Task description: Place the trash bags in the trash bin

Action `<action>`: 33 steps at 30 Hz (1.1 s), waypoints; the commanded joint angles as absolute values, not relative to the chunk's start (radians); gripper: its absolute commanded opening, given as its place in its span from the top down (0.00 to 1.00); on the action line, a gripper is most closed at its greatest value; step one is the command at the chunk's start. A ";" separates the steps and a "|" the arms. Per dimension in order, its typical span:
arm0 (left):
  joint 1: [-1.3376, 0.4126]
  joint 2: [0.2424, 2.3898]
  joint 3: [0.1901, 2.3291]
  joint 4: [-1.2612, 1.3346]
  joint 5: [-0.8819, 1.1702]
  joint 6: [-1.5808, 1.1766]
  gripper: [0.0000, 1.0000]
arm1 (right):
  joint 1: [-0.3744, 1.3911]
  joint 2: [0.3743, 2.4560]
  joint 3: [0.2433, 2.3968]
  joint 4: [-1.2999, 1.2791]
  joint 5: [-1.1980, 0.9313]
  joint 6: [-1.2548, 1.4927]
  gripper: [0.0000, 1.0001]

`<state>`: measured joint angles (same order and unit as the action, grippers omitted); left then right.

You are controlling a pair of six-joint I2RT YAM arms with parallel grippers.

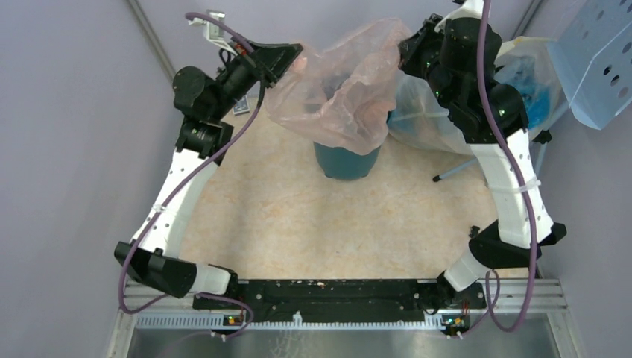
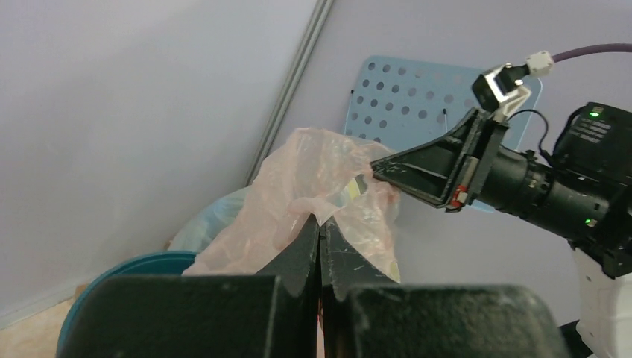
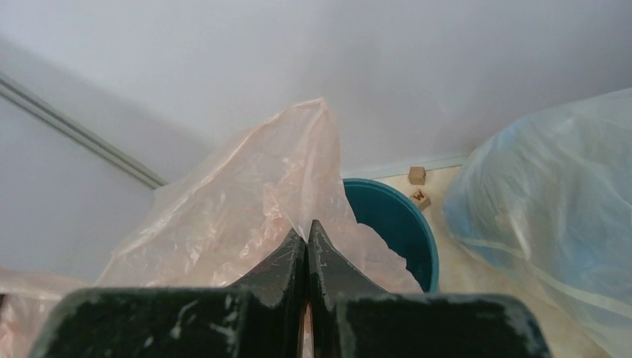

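The pale pink translucent trash bag [image 1: 343,82] hangs spread open above the dark teal trash bin [image 1: 345,162] at the far middle of the table. Its lower part drapes over the bin's rim. My left gripper [image 1: 296,56] is shut on the bag's left edge, and my right gripper [image 1: 406,46] is shut on its right edge. In the left wrist view the closed left gripper [image 2: 320,224] pinches the pink film [image 2: 298,186], with the bin [image 2: 112,287] below. In the right wrist view the closed right gripper [image 3: 307,230] pinches the bag [image 3: 246,194] beside the bin [image 3: 399,224].
A large clear sack [image 1: 477,112] holding blue bags lies right of the bin, also in the right wrist view [image 3: 551,209]. A pale blue perforated panel [image 1: 604,63] stands at the far right. Two small wooden cubes [image 3: 419,186] lie behind the bin.
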<state>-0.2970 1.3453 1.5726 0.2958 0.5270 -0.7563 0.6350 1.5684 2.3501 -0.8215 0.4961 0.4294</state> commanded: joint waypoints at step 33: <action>-0.338 1.441 1.482 0.274 0.434 -0.618 1.00 | 0.449 1.637 2.012 -0.794 -0.027 0.541 1.00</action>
<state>-0.3305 1.5135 1.5143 0.2588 0.4335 -0.6125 0.4549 1.6752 2.0594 -0.7650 0.0830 0.5583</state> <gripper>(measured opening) 0.004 0.004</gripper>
